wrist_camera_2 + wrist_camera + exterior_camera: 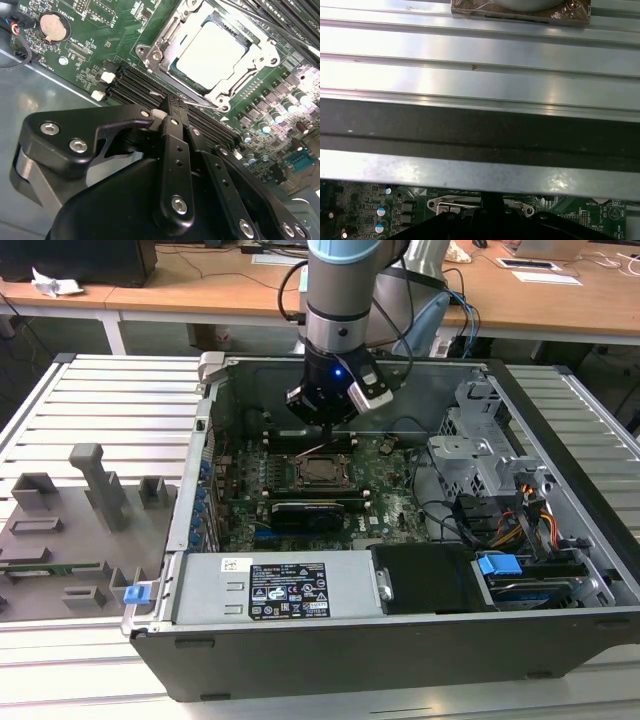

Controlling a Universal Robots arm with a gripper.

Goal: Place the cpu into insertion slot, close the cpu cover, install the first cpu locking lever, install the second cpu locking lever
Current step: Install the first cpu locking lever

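An open computer case (400, 540) lies on its side on a ribbed aluminium table (110, 400) that fills most of the exterior view. In the lower left of that frame a grey fixture tray (70, 530) holds several upright grey blocks. Across the top of the frame runs a wooden desk (200, 285), with a dark box at its upper left corner and papers toward the upper right.

Inside the case a green motherboard (390, 500) sits in the middle, with a grey power supply (280, 590) along the lower edge and a metal drive cage (480, 455) to the right of centre.

The arm comes down from the top centre of the exterior view, and the gripper (328, 430) hangs just above the board, close over the upper edge of the insertion slot (322, 472). In the second wrist view the gripper (172, 107) has its black fingers (175, 145) pressed together with no gap, their tip touching a thin wire lever (200, 102) at the near edge of the insertion slot (150, 55).

The cpu (212, 50) lies flat in the slot, in the upper middle of the second wrist view, its pale metal face showing through the window of the cpu cover (252, 62), which lies down flat over it.
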